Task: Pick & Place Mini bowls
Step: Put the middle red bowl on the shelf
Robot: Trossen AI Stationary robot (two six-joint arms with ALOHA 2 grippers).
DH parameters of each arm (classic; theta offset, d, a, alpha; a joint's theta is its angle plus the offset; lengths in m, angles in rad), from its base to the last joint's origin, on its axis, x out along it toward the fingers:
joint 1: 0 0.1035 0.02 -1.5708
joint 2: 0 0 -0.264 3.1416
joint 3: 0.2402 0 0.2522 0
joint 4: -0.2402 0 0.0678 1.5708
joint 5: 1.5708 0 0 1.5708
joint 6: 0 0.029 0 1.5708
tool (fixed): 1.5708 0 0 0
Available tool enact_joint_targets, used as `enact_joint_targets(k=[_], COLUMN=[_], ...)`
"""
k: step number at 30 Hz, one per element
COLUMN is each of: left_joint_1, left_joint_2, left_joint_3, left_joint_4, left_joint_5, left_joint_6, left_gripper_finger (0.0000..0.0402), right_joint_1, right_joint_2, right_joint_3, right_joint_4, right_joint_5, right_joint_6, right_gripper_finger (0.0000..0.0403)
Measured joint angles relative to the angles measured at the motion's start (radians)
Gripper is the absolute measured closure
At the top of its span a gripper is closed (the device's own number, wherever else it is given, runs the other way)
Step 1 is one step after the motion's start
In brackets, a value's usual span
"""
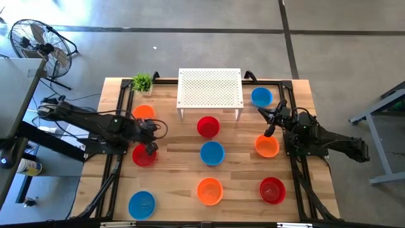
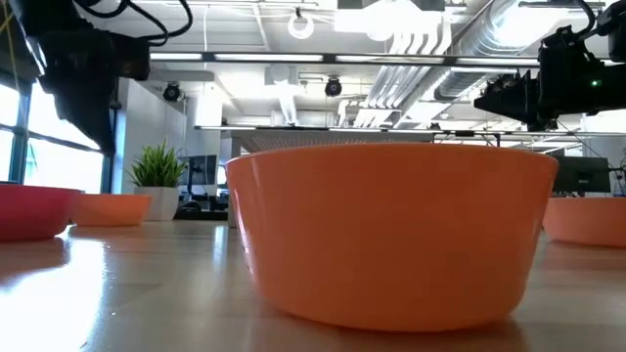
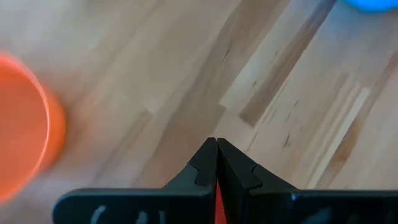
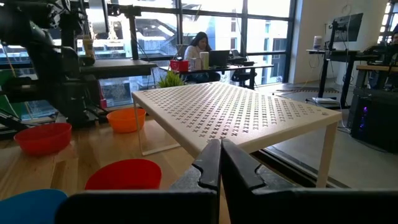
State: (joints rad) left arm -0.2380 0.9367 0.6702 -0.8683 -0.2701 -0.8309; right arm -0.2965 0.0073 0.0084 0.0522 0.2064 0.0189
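Nearest the low camera stood an orange bowl (image 2: 391,235), mouth up, filling most of that view and hiding the table's centre behind it. Round bowls had no long axis; every one I could see sat upright with its opening upward.

Nine mini bowls, solid-coloured and alike in size, were spread over the wooden table (image 1: 171,190):
- Red: one by the white perforated stand (image 1: 210,92), namely the red bowl (image 1: 207,126); one near the front right (image 1: 272,190); one under my left gripper (image 1: 144,155).
- Blue: centre (image 1: 212,152), front left (image 1: 142,204), and back right (image 1: 261,97).
- Orange: front centre (image 1: 209,190), back left (image 1: 143,113) near the green plant (image 1: 143,82), and one just beside my right gripper (image 1: 266,146).

My left gripper (image 1: 154,128) hovered between the back-left orange bowl and the red bowl below it, fingers pressed together, holding nothing. My right gripper (image 4: 219,163) also had its fingers together and empty, facing the stand from the table's right side.

Partly hidden: the left wrist view was blurred, cutting off an orange bowl (image 3: 22,124) and a blue one (image 3: 372,5) at its edges. A person (image 4: 199,46) sat at a desk in the room beyond.
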Motion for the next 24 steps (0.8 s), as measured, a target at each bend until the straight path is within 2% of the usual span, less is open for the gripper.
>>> enact_joint_targets(k=[3, 7, 13, 17, 21, 24], left_joint_1=[-0.033, -0.069, -0.091, -0.13, -0.197, -0.257], left_joint_2=[0.061, 0.13, 0.217, 0.229, 0.217, 0.195], left_joint_3=[0.058, 0.13, 0.25, 0.269, 0.263, 0.263], left_joint_4=[-0.066, -0.113, -0.197, -0.25, -0.387, -0.384], left_joint_5=[0.001, 0.016, 0.14, 0.233, 0.233, 0.215], left_joint_6=[-0.104, -0.157, -0.217, -0.29, -0.451, -0.528], left_gripper_finger=[0.0401, 0.0401, 0.0401, 0.0401, 0.0401, 0.0401], right_joint_1=[0.0, 0.0, 0.0, 0.0, 0.0, 0.0], right_joint_2=[0.0, 0.0, 0.0, 0.0, 0.0, 0.0], right_joint_3=[0.0, 0.0, 0.0, 0.0, 0.0, 0.0], right_joint_4=[0.0, 0.001, 0.001, 0.001, 0.004, 0.005], right_joint_5=[0.0, 0.0, 0.0, 0.0, 0.0, 0.0], right_joint_6=[0.0, 0.0, 0.0, 0.0, 0.0, 0.0], right_gripper_finger=[0.0402, 0.0402, 0.0402, 0.0402, 0.0402, 0.0402])
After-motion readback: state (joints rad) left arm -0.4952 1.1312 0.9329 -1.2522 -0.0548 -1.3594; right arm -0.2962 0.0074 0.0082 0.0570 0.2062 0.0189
